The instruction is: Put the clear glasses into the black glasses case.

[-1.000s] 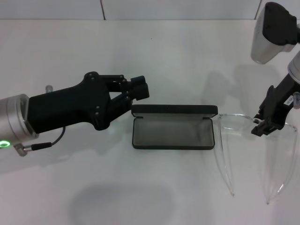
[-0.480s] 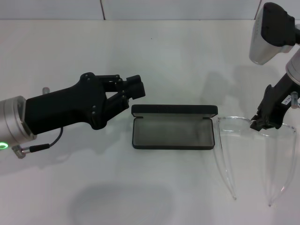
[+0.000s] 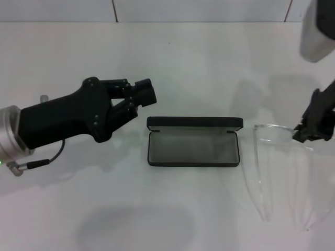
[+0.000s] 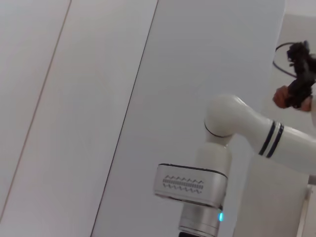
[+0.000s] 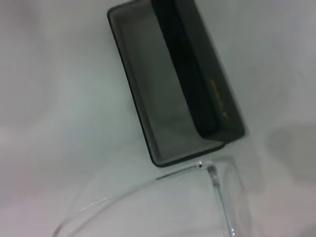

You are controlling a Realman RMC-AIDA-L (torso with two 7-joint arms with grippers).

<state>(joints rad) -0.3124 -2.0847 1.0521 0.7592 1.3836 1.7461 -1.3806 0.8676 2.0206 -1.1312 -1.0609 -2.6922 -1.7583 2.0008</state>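
Observation:
The black glasses case (image 3: 193,123) lies open in the middle of the white table, its lid standing up along the far side; its grey lining (image 5: 158,94) also shows in the right wrist view. To its right my right gripper (image 3: 313,130) is shut on the front of the clear glasses (image 3: 272,134), holding them just off the table. Their long temple arms (image 3: 256,180) trail toward the near edge. One hinge of the glasses (image 5: 211,171) sits close to the case's end. My left gripper (image 3: 145,92) hovers shut and empty, left of the case.
The white table (image 3: 172,68) ends at a pale wall behind. The left wrist view shows mostly wall panels and a white arm link (image 4: 232,121).
My right gripper has carried the clear glasses up and to the right, farther from the case. The left arm has drawn back to the left and slightly away from the case.

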